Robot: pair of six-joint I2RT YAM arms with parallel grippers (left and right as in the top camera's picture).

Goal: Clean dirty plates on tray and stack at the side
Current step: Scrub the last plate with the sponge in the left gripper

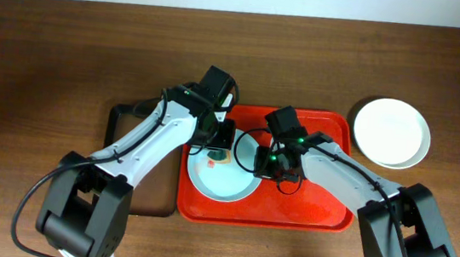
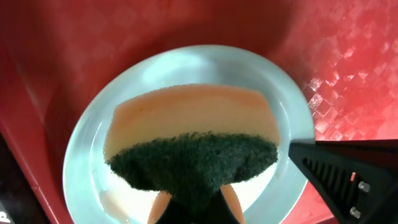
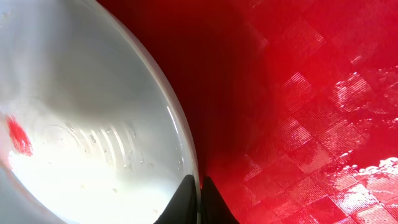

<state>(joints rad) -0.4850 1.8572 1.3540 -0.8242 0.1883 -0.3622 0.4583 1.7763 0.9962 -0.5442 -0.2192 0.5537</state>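
Observation:
A pale plate (image 1: 223,179) lies on the red tray (image 1: 316,210), with a small red smear near its upper left. My left gripper (image 1: 222,136) is shut on a sponge (image 2: 193,140), orange with a dark green scrub side, and holds it above the plate (image 2: 87,155). My right gripper (image 1: 268,160) is shut on the plate's right rim (image 3: 180,134), one finger inside and one outside. The red smear shows in the right wrist view (image 3: 18,137). A clean plate sits on the table right of the tray.
A smaller black tray (image 1: 145,158) lies left of the red tray, under my left arm. Wet drops glint on the red tray floor (image 3: 348,124). Bare brown wooden table (image 1: 39,66) surrounds everything.

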